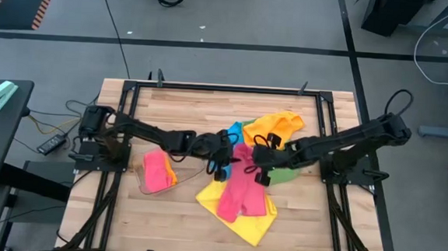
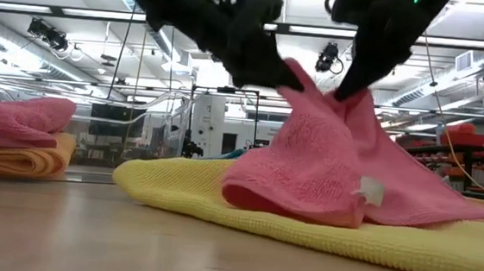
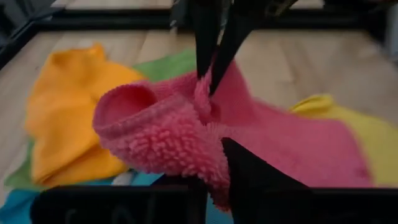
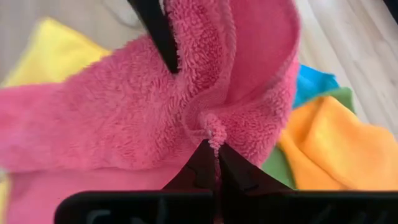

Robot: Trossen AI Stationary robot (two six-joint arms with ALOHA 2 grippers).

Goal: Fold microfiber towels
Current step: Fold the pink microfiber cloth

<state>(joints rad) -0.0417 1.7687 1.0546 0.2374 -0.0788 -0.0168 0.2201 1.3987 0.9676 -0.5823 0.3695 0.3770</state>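
The wooden desk point(image 1: 179, 216) is the biggest thing here. Two dark arms reach in over it from the two sides and meet near the middle.

Next biggest is the yellow towel point(image 1: 241, 220). It lies spread flat on the desk, toward the front edge. On top of it lies the pink towel point(image 1: 241, 190), and this is the one being folded. Part of it rests on the yellow towel and part is pulled up into a soft hump between the two hands.

Behind them sits a loose heap with an orange towel point(image 1: 274, 127), a green towel point(image 1: 287, 176) and a blue towel point(image 1: 234, 131). They are not folded yet.

Over on the left side is a clear tray point(image 1: 158, 185). A folded pink towel and a folded orange towel are stacked in it.

The right hand point(image 4: 212, 149) has its fingers pressed tight together, pinching a little bunch of the pink towel's edge. The left hand point(image 3: 211, 149) is at the same towel, just beside the right one. One finger is pushed into the fluffy cloth, but I cannot tell if it is pinching or letting go.

I think the towel is light, soft and floppy. It will sag and bunch wherever nothing holds it up. It is fuzzy, not slippery, so a small pinch should hold. The best place to grab is a corner or an edge, so the rest hangs and can be laid flat.
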